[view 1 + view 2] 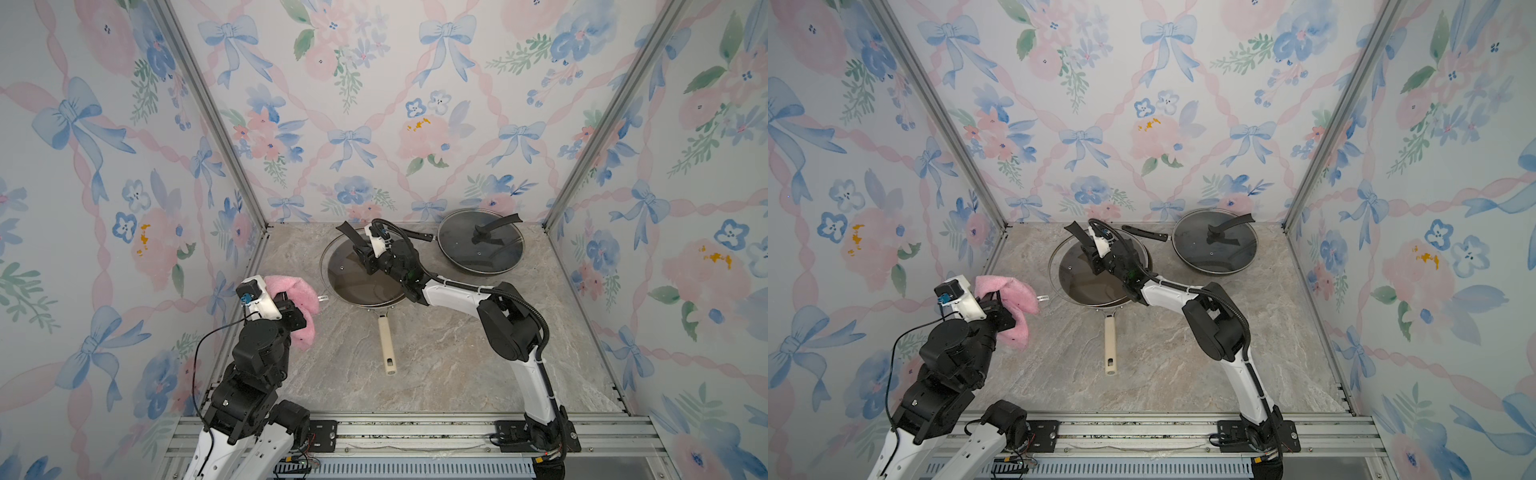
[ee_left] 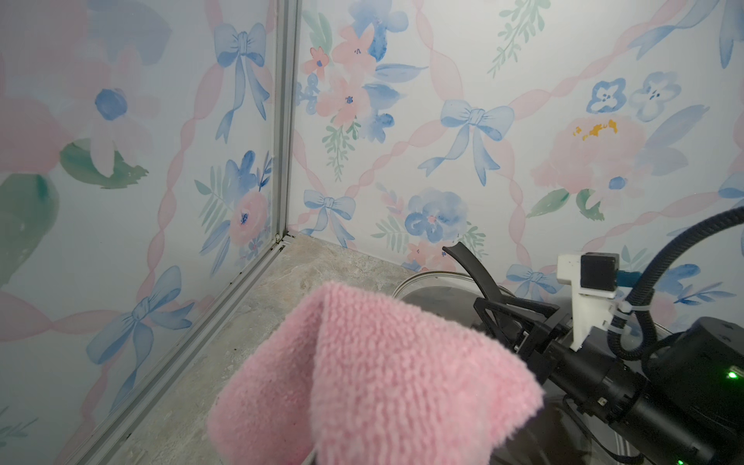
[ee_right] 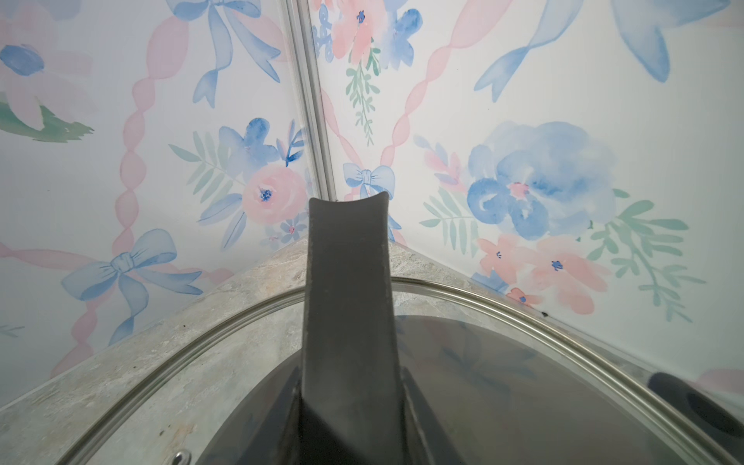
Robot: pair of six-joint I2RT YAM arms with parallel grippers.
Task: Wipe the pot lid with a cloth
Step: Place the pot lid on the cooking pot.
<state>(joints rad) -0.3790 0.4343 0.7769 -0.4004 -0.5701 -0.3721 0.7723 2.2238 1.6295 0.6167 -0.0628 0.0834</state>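
L gripper (image 1: 292,306) w/ cloth (image 1: 291,286): pre-wipe step.
Clamped tight on cloth, aloft just beside pot lid (image 1: 353,284); R gripper (image 1: 362,254) pinches lid handle (image 3: 346,302), lid prob. tilted. Next I'd bring cloth onto lid.

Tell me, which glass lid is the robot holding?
The lid over the cream-handled pan: the right pincer grips its black handle. The other lid, farther back, sits untouched.
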